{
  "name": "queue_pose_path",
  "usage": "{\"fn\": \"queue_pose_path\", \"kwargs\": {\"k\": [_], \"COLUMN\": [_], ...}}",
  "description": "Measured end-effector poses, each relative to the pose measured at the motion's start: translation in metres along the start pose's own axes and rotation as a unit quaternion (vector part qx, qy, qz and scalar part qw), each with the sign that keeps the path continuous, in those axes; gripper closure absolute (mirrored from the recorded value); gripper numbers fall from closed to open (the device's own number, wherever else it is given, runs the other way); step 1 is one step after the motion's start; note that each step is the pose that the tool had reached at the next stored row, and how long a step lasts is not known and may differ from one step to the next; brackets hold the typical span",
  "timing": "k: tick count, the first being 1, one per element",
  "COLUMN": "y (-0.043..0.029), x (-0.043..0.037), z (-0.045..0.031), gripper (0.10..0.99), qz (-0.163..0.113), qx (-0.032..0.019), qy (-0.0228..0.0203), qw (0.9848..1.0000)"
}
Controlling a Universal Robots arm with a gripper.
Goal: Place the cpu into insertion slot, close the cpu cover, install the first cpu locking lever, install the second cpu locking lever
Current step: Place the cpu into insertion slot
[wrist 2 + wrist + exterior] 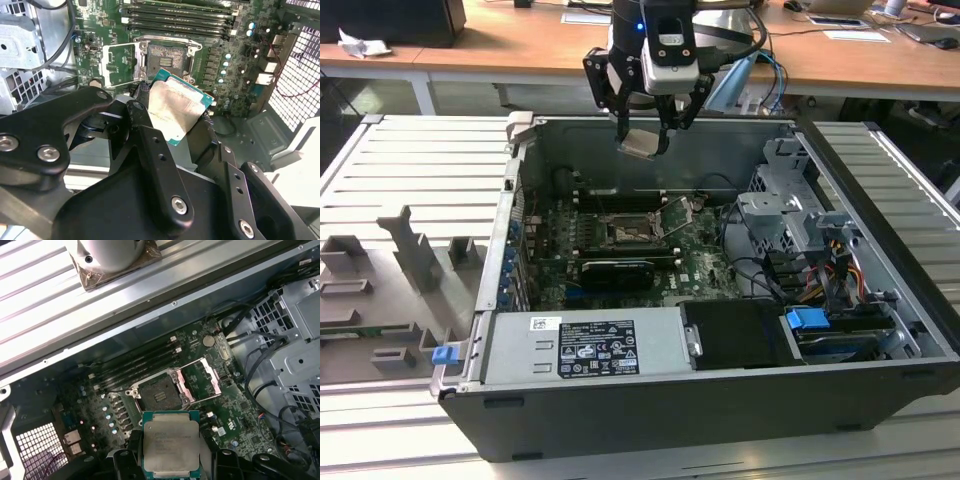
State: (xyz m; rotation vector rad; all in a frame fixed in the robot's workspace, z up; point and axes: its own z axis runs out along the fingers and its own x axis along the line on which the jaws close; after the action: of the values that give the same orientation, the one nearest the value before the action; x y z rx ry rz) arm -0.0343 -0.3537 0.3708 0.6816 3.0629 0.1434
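Held the cpu (170, 445) clenched by its edges in the gripper (643, 140), high above the open computer case (720, 400), well apart from the bare insertion slot (159, 392). Saw the cpu cover (200, 379) swung open beside it. Probably called for a level, squarely aligned, unforced descent.

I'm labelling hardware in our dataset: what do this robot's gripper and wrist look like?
The gripper is matte black, built from jointed linkage bars fastened with silver screw heads. A pale grey module with a dark window sits on its front, a blue light glows above it, and dark cables loop beside the wrist.
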Motion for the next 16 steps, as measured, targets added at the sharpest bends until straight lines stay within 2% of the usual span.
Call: {"fn": "queue_pose_path", "kwargs": {"k": [9, 16], "y": [0.0000, 0.0000], "x": [0.0000, 0.0000], "z": [0.0000, 0.0000], "gripper": [0.545, 0.545], "qz": [0.020, 0.045], "qx": [-0.0004, -0.0009], "qy": [-0.0018, -0.0040], "qw": [0.9998, 0.9990]}}
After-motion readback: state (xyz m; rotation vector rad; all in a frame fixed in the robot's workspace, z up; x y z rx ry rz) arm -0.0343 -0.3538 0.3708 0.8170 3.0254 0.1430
